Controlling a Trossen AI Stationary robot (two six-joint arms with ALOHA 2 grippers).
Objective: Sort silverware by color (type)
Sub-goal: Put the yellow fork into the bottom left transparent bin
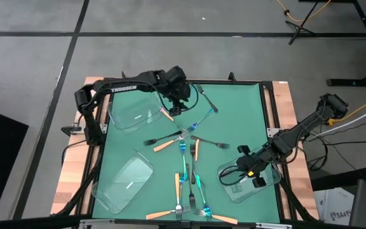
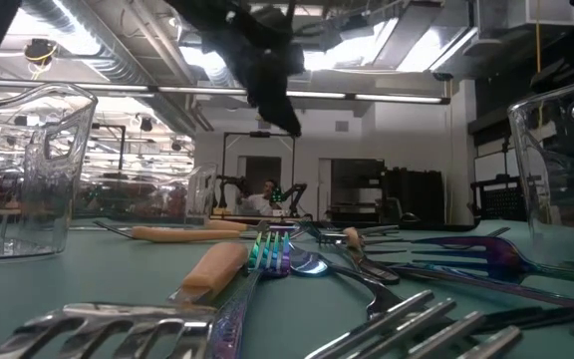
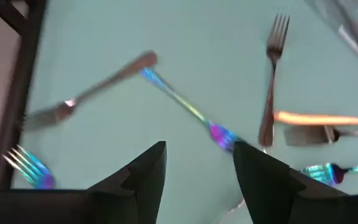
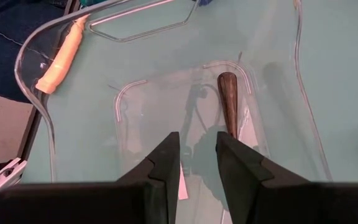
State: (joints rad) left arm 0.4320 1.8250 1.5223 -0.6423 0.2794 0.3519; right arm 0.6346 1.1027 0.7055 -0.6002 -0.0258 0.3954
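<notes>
- Your left gripper (image 3: pixel 194 171) is hovering with its jaws released over the green worktop (image 1: pixel 240 114). The iridescent blue-teal fork (image 3: pixel 185 109) is lying just ahead, its long axis slanting diagonally across the gap.
- Your right gripper (image 4: pixel 197 155) is sitting over a clear tray (image 4: pixel 33 81). Its jaws are parted and holding nothing, beside a dark fork handle (image 4: pixel 229 102) (smooth, tapered).
- Farther out, orange-handled forks (image 1: pixel 166 145) are lying scattered.

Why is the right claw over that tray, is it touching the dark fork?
Cannot tell. In the right wrist view the dark fork runs beside a fingertip of the right gripper, hiding any gap.
</notes>
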